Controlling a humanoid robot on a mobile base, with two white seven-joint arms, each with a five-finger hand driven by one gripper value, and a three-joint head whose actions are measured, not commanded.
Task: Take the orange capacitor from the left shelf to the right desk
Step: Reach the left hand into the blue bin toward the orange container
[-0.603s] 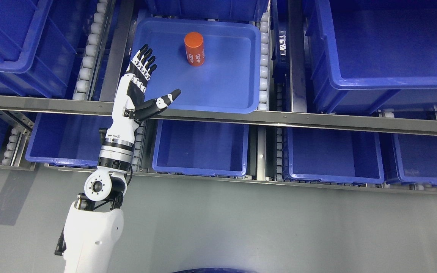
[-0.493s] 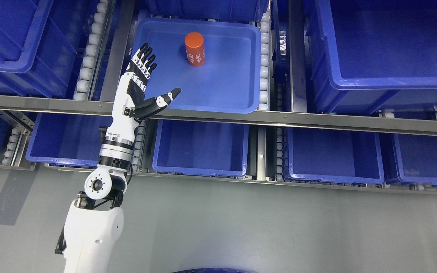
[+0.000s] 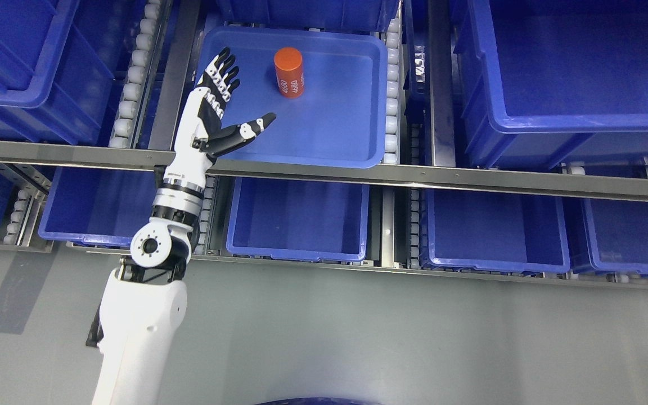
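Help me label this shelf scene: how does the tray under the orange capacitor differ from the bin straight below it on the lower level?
The shallow blue tray has low walls; the lower blue bin looks deeper. The tray holds the orange capacitor, standing upright, while nothing shows in the bin's visible part. The open left hand hovers over the tray's left side, not over the bin. The tray shows fully; the shelf rail covers the bin's back edge. Both are blue plastic and rectangular.

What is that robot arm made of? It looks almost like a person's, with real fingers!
Only the left arm shows: a smooth white shell, a round grey joint with a dark centre, then black and silver rings at the wrist. The left hand has a white back, black fingers with white knuckle segments, and a black thumb banded with white.
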